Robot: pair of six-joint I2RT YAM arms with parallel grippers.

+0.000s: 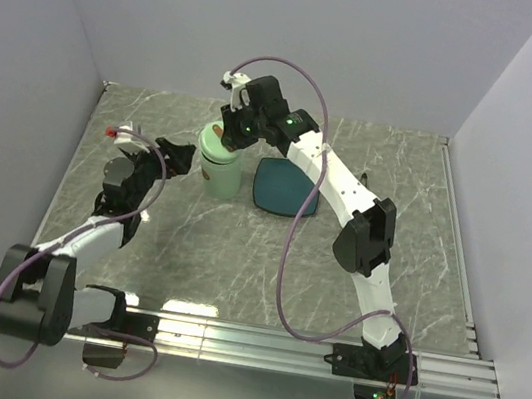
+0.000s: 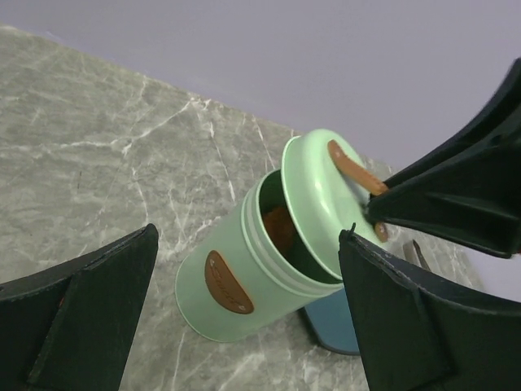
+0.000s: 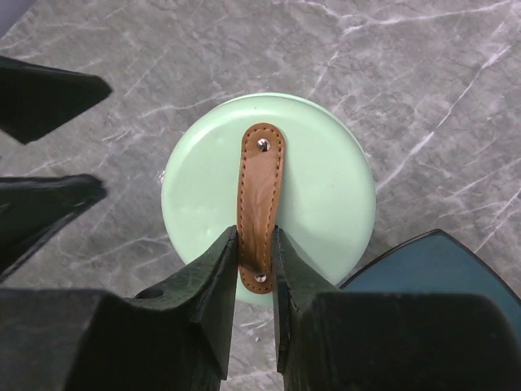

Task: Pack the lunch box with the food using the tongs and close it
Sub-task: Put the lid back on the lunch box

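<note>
The mint-green lunch box stands on the table, and I see it from above as well. Its round lid hangs tilted over the mouth, with a gap on one side. My right gripper is shut on the lid's brown strap handle. Through the gap an orange-brown piece of food shows inside the box. My left gripper is open, its fingers apart on either side of the box without touching it. A thin grey sliver of the tongs shows behind the lid.
The dark teal square plate lies just right of the lunch box; its corner shows under the right wrist. The right arm arches over the plate. Walls close in the table at the left, back and right.
</note>
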